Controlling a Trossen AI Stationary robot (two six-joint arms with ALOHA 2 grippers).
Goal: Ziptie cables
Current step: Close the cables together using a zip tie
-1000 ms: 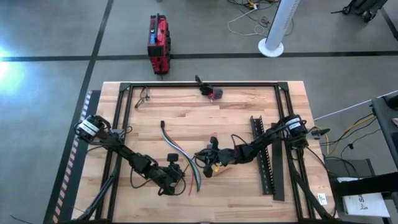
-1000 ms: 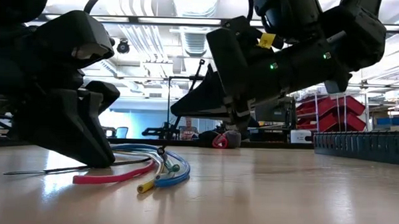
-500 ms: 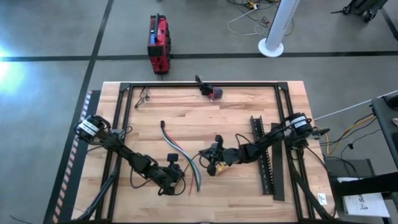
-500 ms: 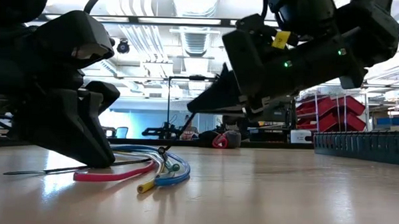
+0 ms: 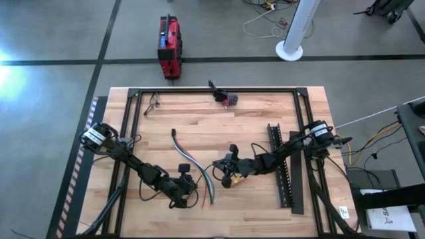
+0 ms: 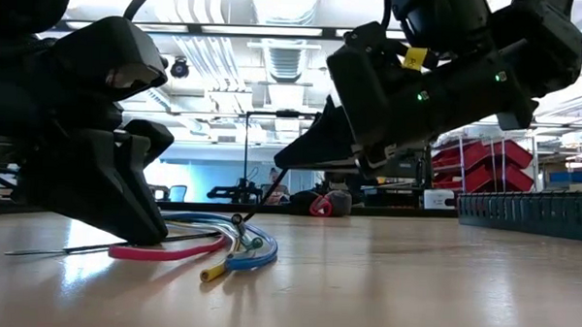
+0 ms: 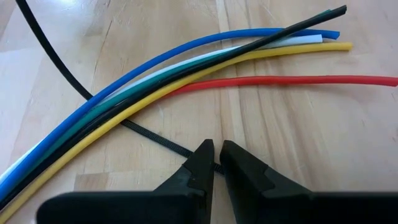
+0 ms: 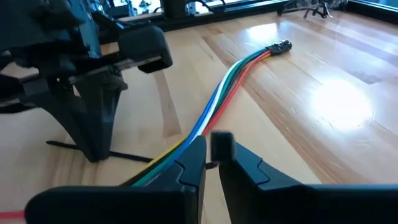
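The cables lie on the wooden table a little left of its middle, a loose bundle running from a dark connector end at the far left toward the near side, where the strands fan apart beside the left gripper. In the left wrist view the bundle shows blue, white, green, black and yellow strands lying together, with a red strand splayed off on its own. The left gripper is pressed down at the table just beside the near end of the bundle, its fingers nearly closed on a thin black zip tie that passes under the cables; the strip enters the narrow gap between the fingertips. The right gripper is held above the table just right of the bundle's middle, and in the low view it hangs clear of the wood, with a thin black strand slanting from its tip down to the cables. In its own wrist view the right gripper has its fingers drawn to a narrow gap just over the bundle, and whether they pinch anything cannot be made out. A long black toothed strip lies on the table to the right, well apart from the cables
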